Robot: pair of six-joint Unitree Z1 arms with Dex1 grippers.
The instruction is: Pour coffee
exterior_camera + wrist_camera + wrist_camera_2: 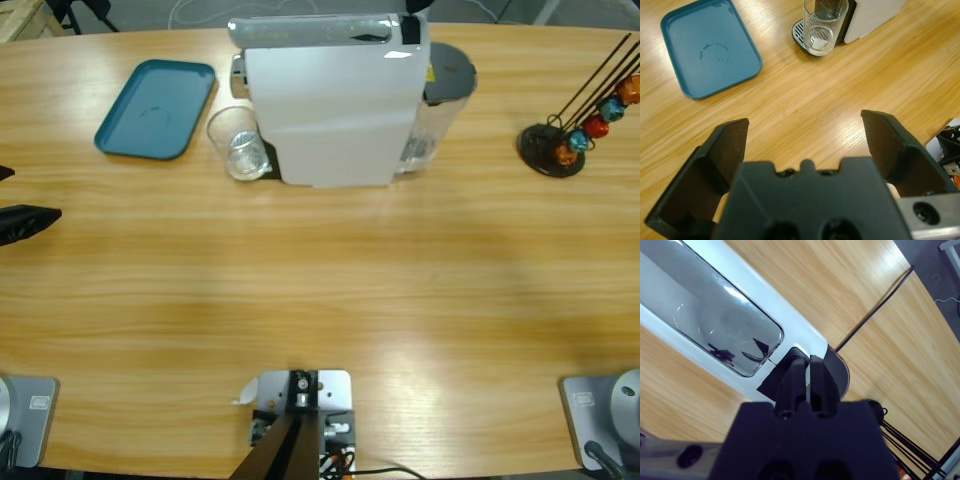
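Left gripper (pixel 805 145) spread wide, grasping nothing. Glass (pixel 824 27) upright on coffee machine (pixel 330 100) drip grate, well ahead of fingers, slightly right; no coffee visible inside. Right gripper (pixel 809 377) pressed closed atop machine. Left arm better placed to reach glass.

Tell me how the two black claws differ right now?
The left tool has its jaws spread wide apart; the right tool has its jaws pressed together. The left tool hangs over bare table, facing the glass and tray; the right tool sits above the top of the white machine. Neither holds anything.
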